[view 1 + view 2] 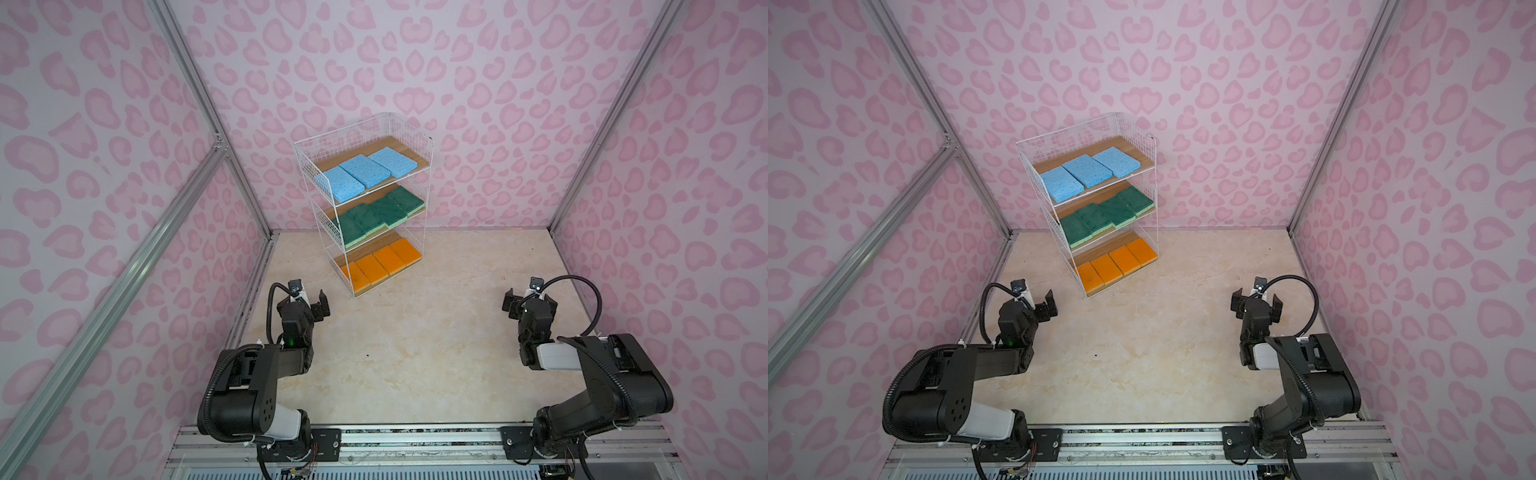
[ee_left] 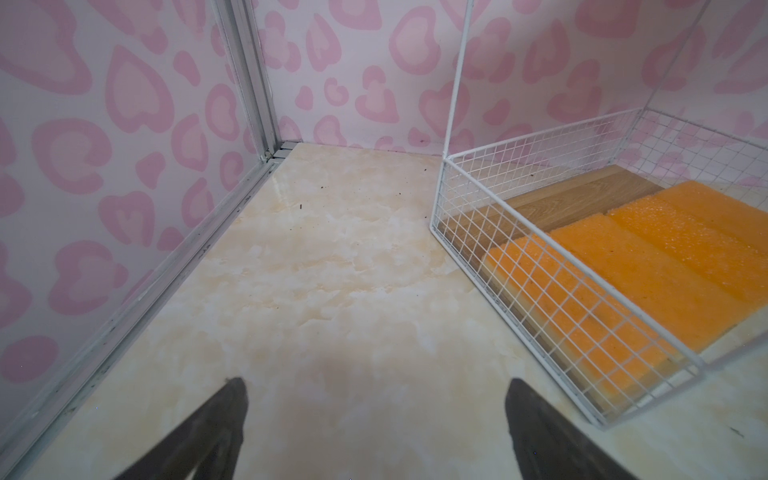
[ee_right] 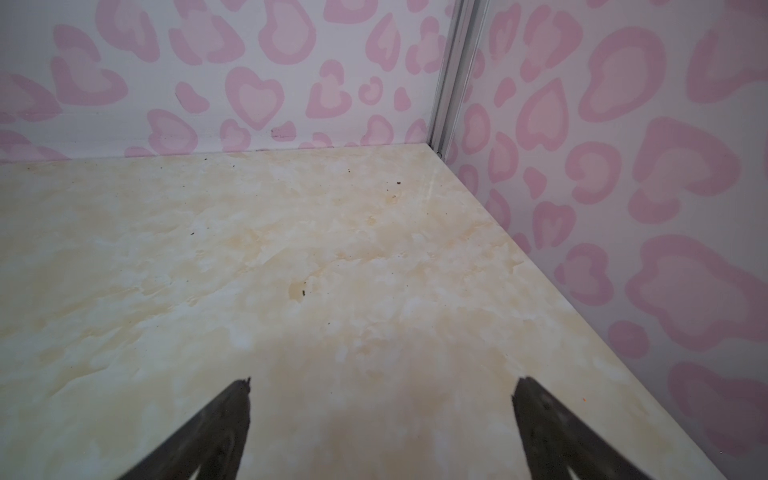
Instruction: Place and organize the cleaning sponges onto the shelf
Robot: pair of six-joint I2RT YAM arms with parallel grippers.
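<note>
The shelf (image 1: 307,162) (image 1: 1030,164), white wire with wooden boards, stands left of centre at the back of the table in both top views. Three light blue sponges (image 1: 365,168) (image 1: 1090,170) lie on its top tier. Dark green ones (image 1: 376,214) (image 1: 1104,216) fill the middle tier, and several orange ones (image 1: 380,264) (image 1: 1115,266) the bottom tier. My left gripper (image 1: 311,301) (image 2: 376,386) hangs open and empty just left of the shelf's bottom tier (image 2: 498,174), with the orange sponges (image 2: 623,270) close beside it. My right gripper (image 1: 530,301) (image 3: 383,384) is open and empty over bare table at the right.
The cream marble tabletop (image 1: 415,353) is boxed in by pink heart-patterned walls (image 1: 457,83) with aluminium corner posts (image 1: 232,166). A metal rail (image 1: 415,440) carrying both arm bases runs along the front edge. Small dark specks dot the table (image 3: 303,293).
</note>
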